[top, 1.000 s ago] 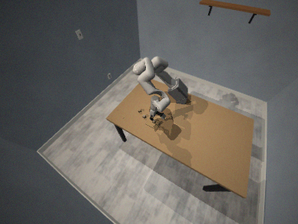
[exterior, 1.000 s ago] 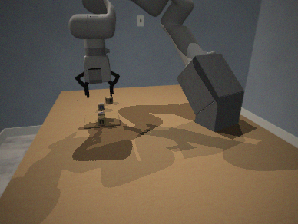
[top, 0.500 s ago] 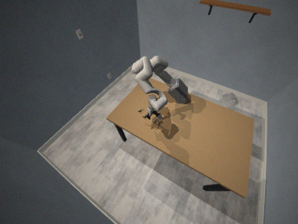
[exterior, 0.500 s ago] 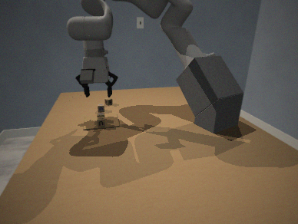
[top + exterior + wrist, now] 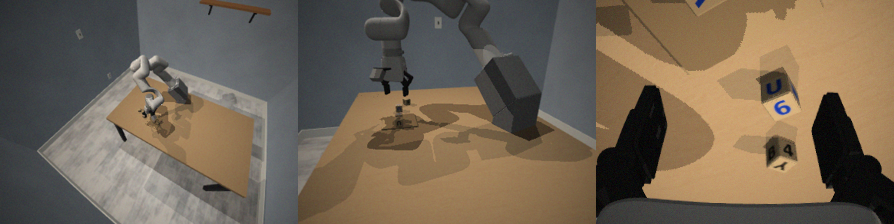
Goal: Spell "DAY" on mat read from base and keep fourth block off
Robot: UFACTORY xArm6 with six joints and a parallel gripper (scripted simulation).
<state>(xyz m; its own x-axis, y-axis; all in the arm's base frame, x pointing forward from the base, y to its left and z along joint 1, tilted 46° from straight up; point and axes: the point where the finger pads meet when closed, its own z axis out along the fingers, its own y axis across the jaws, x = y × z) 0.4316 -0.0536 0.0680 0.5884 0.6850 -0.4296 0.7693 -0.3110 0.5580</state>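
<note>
My gripper (image 5: 396,93) (image 5: 740,108) is open and empty, above the far part of the blocks. The U/6 block (image 5: 398,108) (image 5: 780,95) sits beyond the mat, with a bright 6 on top and U on a shaded side. The Y block (image 5: 406,102) (image 5: 781,154) is farther out, Y on top, B and 4 on its sides. The A block (image 5: 703,6) is cut off by the wrist view's top edge, with a blue mark showing. A dark-lettered block (image 5: 399,123) stands on the thin mat (image 5: 412,123) (image 5: 663,44); its top letter is unreadable.
The wooden table (image 5: 219,138) (image 5: 459,192) carries broad arm shadows that darken the mat and blocks. The large grey base (image 5: 517,92) (image 5: 178,91) stands at the table's right in the exterior view. The blocks are small and partly hidden in the top view.
</note>
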